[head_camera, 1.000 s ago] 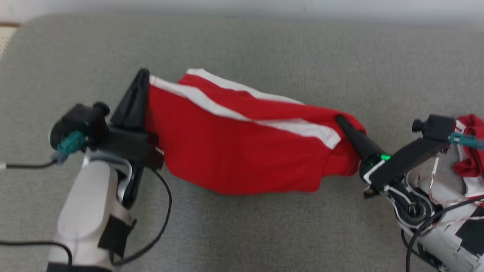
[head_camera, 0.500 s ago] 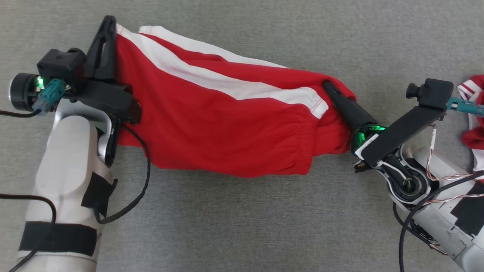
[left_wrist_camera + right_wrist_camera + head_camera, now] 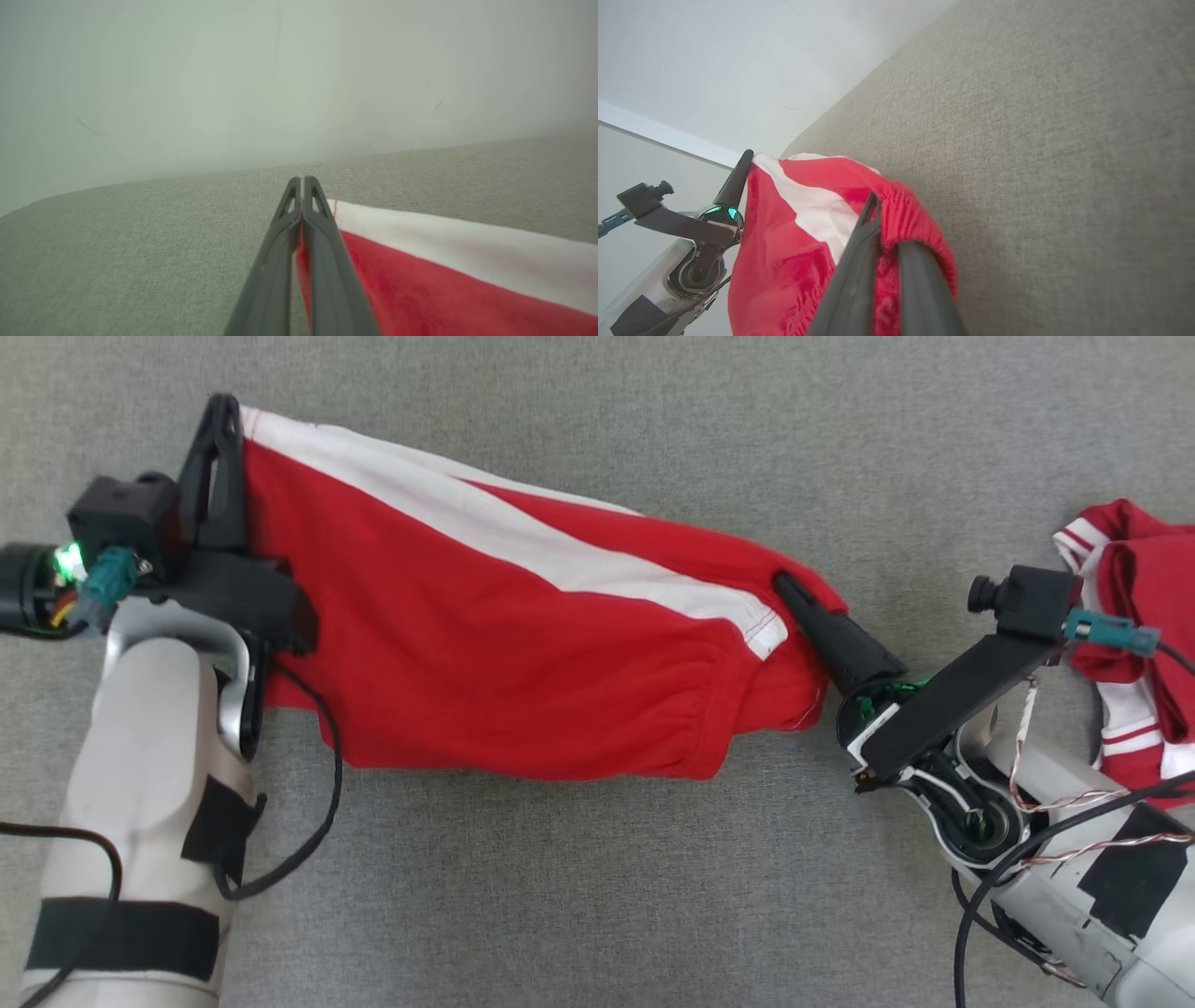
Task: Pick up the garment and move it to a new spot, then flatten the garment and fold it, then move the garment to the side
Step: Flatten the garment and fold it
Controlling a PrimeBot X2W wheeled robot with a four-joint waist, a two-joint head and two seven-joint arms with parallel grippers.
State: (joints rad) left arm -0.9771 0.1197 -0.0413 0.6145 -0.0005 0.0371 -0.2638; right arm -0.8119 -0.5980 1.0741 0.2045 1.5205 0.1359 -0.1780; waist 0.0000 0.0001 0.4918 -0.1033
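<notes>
A red garment (image 3: 523, 653) with a white stripe is stretched between my two grippers above the grey surface (image 3: 597, 896). At the garment's left edge my left gripper (image 3: 224, 405) is shut on the cloth, its fingers pointing away from me. The left wrist view has the left gripper (image 3: 302, 180) pinching the red and white garment (image 3: 420, 280). My right gripper (image 3: 784, 582) is shut on the gathered waistband end at the right. The right wrist view has the right gripper (image 3: 887, 219) clamped on the bunched red garment (image 3: 784, 261), with the left gripper (image 3: 746, 155) beyond.
Another red and white garment (image 3: 1139, 616) lies crumpled at the right edge, behind my right arm. The grey fabric surface stretches all around, ending at a pale wall (image 3: 280, 70) at the back.
The head view has shifted down and closer. Between the two shut grippers, the garment now spans wider and tauter, its white stripe drawn out straighter.
</notes>
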